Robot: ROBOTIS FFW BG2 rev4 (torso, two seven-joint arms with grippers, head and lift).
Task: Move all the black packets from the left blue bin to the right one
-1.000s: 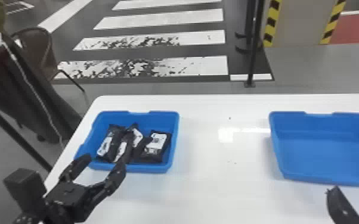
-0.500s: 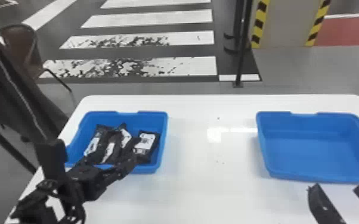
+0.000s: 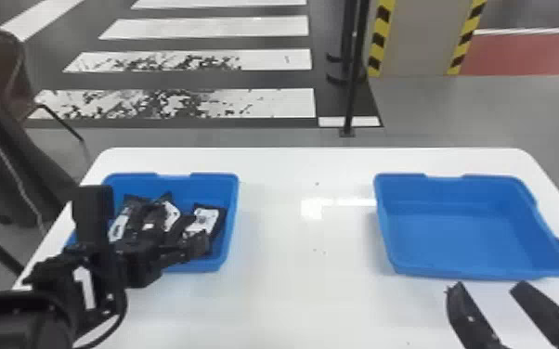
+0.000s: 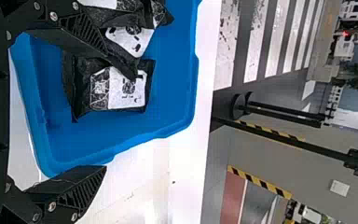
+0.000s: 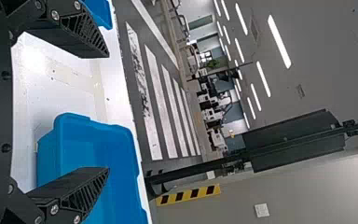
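My left gripper point(image 3: 197, 232) is over the near side of the left blue bin point(image 3: 228, 222), which holds several black packets point(image 3: 203, 222) with white labels. In the left wrist view the left gripper point(image 4: 121, 123) stands open; one finger overlaps the packets, the other is outside the blue bin's wall point(image 4: 151, 133). A black packet point(image 4: 126, 91) lies flat between the fingers' lines, ungripped. My right gripper point(image 3: 485, 285) is parked open just in front of the right blue bin point(image 3: 469, 274), which is empty. In the right wrist view the right gripper point(image 5: 108, 112) has nothing between its fingers.
Both bins stand on a white table point(image 3: 292, 297), with a wide gap between them. A brown chair point(image 3: 0, 69) and dark draped fabric are beyond the table's left side. A black pole point(image 3: 355, 69) rises behind the far edge.
The left arm has swung right and farther in, its fingers shifting from the bin's near left edge to over the packets. The head view has shifted somewhat, and both bins appear farther left.
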